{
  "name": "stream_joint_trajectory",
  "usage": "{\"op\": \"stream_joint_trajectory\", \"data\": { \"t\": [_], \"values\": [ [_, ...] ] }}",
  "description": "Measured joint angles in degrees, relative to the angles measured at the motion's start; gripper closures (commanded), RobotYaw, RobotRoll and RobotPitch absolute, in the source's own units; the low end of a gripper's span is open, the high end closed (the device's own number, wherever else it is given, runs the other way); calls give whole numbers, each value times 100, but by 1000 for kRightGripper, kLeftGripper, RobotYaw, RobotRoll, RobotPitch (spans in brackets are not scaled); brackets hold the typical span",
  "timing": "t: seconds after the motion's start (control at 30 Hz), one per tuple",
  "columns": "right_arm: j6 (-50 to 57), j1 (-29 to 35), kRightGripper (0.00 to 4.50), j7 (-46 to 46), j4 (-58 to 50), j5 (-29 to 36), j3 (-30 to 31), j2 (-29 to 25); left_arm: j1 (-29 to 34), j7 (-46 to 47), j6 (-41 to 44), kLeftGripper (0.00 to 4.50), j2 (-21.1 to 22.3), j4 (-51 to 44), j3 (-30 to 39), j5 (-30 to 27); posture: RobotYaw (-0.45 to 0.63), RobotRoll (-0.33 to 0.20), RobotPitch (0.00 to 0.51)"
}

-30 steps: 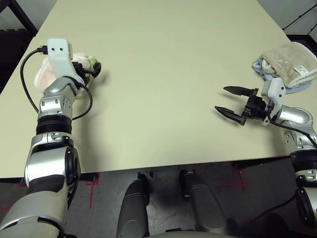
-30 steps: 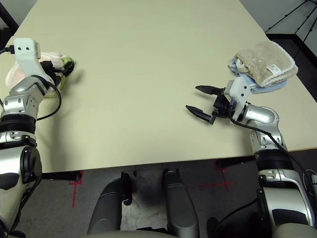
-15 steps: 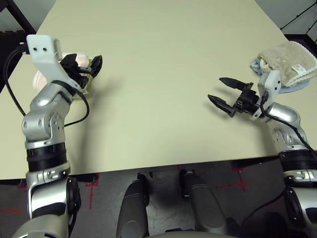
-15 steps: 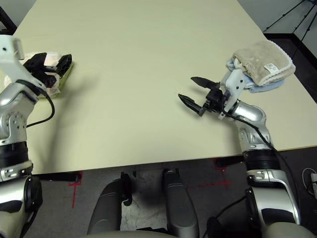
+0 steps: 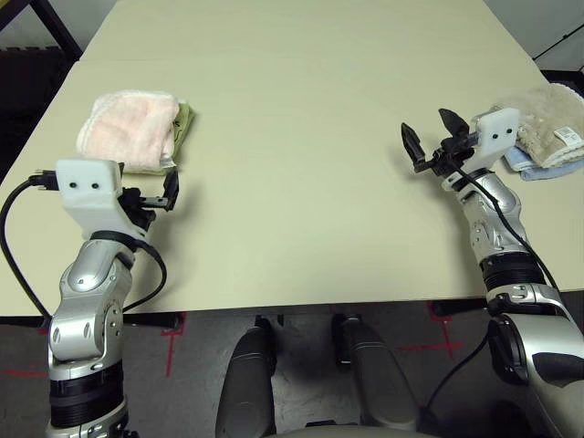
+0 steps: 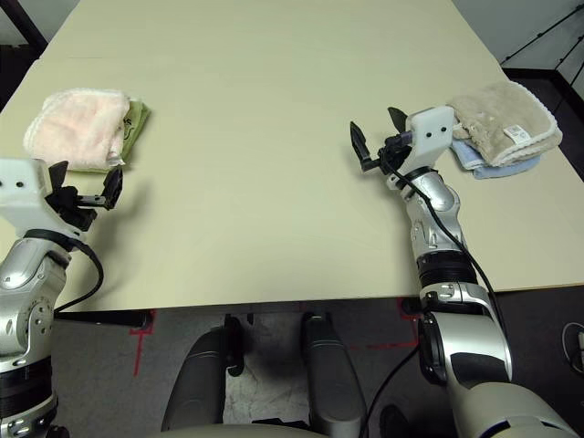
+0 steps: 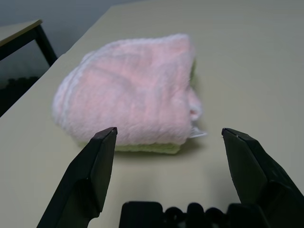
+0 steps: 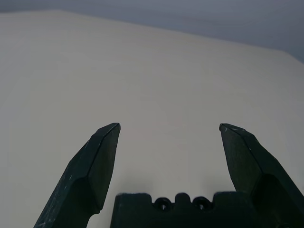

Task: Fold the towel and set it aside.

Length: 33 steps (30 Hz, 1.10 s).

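The towel [image 5: 128,128], pale pink and folded into a thick bundle, lies at the table's left side on top of a light green towel [image 5: 182,123]. In the left wrist view the towel [image 7: 133,90] sits just beyond the fingertips. My left gripper [image 5: 155,194] is open, empty, a short way nearer the front edge than the towel. My right gripper [image 5: 427,139] is open and empty too, raised over the right part of the table, its fingers pointing away from me. In the right wrist view its fingers [image 8: 102,161] frame bare tabletop.
A beige towel [image 5: 547,114] lies on a blue towel [image 5: 525,162] at the table's right edge, just right of my right wrist. The tan table [image 5: 301,182] stretches wide between the two arms. Dark floor lies beyond the table's edges.
My left gripper has drawn back from the pink towel toward the front edge, leaving the towel lying uncovered. My right gripper has swung up and away toward the right-hand stack. The camera has shifted.
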Motion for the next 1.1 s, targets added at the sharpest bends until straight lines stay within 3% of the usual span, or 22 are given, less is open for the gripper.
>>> {"op": "stream_joint_trajectory", "data": {
  "t": [0.43,1.1],
  "values": [
    [-48,396,0,-535,-28,71,-312,-131,159,332,-10,27,-420,-10,163,-83,-133,0,234],
    [82,475,0,-560,-155,445,-499,66,-136,405,28,27,-447,43,288,-353,-133,0,203]
  ]
}}
